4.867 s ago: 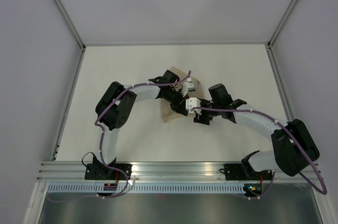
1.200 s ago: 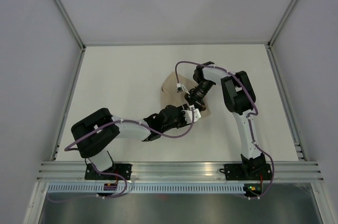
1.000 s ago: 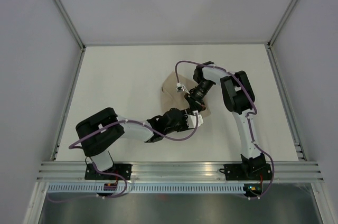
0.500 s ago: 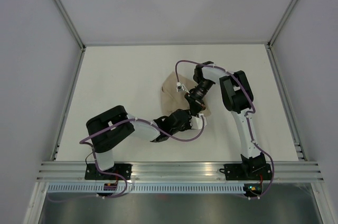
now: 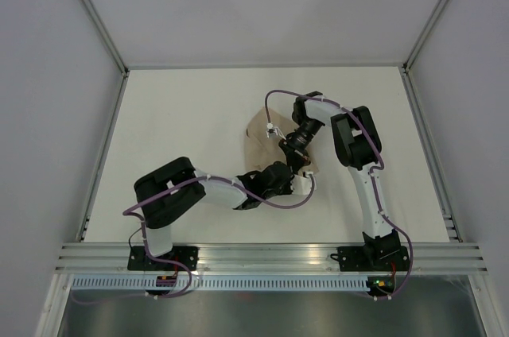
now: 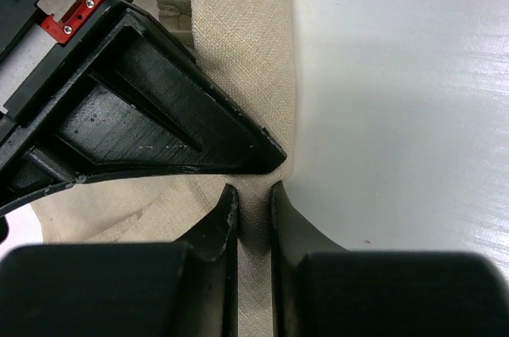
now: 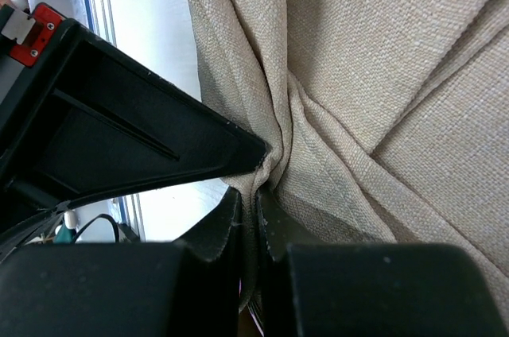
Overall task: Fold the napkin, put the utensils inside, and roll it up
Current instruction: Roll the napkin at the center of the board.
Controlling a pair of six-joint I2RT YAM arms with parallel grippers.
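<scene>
Napkin (image 5: 258, 140) lies partly folded, left gripper (image 6: 254, 198) and right gripper (image 7: 254, 198) each pinched shut on a fold; no fork shows, so rolling looks unfinished.

Left gripper (image 6: 253, 206): enters from bottom of view, jaws nearly together, narrow gap only. Fingertips (image 6: 225, 214) pinch a raised ridge of the napkin (image 6: 238, 43); beige cloth fills the gap.

Napkin: occupies centre and left of view, lies on the table (image 6: 398, 114); rolled fold at top, approx. straight edge on right side.

Black triangular part (image 6: 159, 106) w/ red tab (image 6: 75, 7): upper left, over the cloth, tip just above the fingertips.

Table: white, bare to right of napkin edge; no table edge or corner in view.
</scene>
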